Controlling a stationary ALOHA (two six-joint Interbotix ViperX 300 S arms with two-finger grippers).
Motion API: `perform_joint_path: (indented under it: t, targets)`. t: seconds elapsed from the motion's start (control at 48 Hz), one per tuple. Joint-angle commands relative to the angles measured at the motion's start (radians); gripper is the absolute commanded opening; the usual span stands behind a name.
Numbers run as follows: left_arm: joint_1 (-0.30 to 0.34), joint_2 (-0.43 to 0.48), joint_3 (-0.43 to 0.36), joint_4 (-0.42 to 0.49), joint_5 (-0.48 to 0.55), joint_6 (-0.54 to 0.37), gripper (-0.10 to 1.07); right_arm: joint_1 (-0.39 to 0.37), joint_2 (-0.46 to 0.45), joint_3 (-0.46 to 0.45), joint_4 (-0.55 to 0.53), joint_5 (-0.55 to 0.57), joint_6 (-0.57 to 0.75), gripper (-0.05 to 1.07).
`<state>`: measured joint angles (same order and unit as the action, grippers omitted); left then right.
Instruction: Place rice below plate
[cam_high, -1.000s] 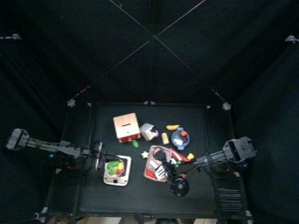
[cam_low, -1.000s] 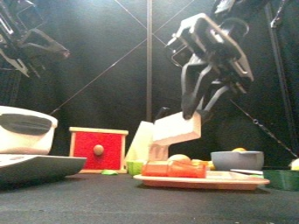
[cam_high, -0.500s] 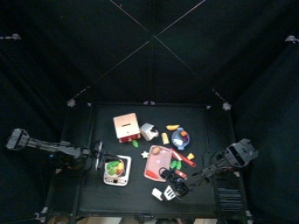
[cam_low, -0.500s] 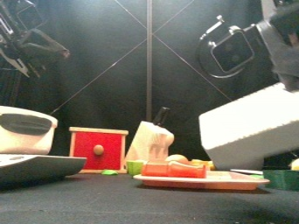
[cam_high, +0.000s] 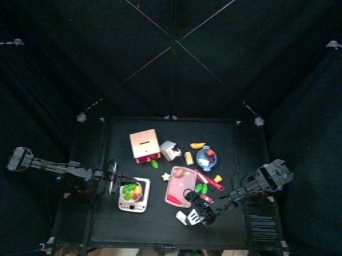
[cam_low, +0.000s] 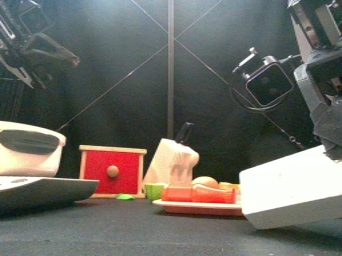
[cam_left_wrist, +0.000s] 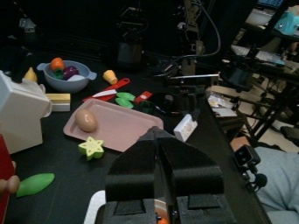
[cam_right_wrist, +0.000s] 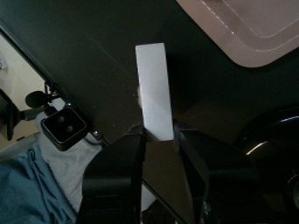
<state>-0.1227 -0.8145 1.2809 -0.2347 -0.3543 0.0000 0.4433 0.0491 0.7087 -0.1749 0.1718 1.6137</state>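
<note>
The rice (cam_high: 195, 218) is a white box, tilted, with my right gripper (cam_high: 203, 212) shut on it, just off the pinkish-red plate's (cam_high: 181, 196) near edge. In the front view the rice (cam_low: 291, 190) hangs large and low at the right, close over the table, beside the plate (cam_low: 181, 208). In the right wrist view the two jaws clamp the rice (cam_right_wrist: 155, 87) by its narrow sides, and the plate (cam_right_wrist: 251, 26) lies beyond it. My left gripper (cam_left_wrist: 158, 166) is shut and empty, and it hangs over the table's left (cam_high: 112, 184).
A red box (cam_high: 144, 145) and a white carton (cam_low: 174, 160) stand behind the plate. A white toy stove with a pot of vegetables stands left of the plate, and a bowl of fruit (cam_left_wrist: 65, 74) sits farther back. An egg (cam_left_wrist: 86, 120) lies on the plate.
My right gripper has carried the rice from above the plate toward the table's front edge and lowered it close to the surface. The left arm has not moved.
</note>
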Motion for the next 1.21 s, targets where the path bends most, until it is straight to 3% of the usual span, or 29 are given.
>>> perform_joint_path:
  t: [0.0, 0.5, 0.75, 1.188]
  targets:
    - [0.002, 0.002, -0.018, 0.002, -0.011, 0.0, 0.35, -0.011, -0.014, -0.003, 0.014, -0.008, 0.0, 0.54]
    - [0.002, 0.002, -0.018, 0.002, -0.011, 0.0, 0.35, -0.032, -0.026, -0.009, 0.021, 0.101, -0.003, 0.84]
    - [0.002, 0.002, -0.018, 0.002, -0.011, 0.0, 0.35, -0.034, -0.034, -0.028, 0.012, 0.187, -0.005, 0.83]
    - [0.002, 0.002, -0.02, 0.002, -0.011, 0.002, 0.35, -0.025, -0.028, -0.087, -0.031, 0.199, -0.011, 0.83]
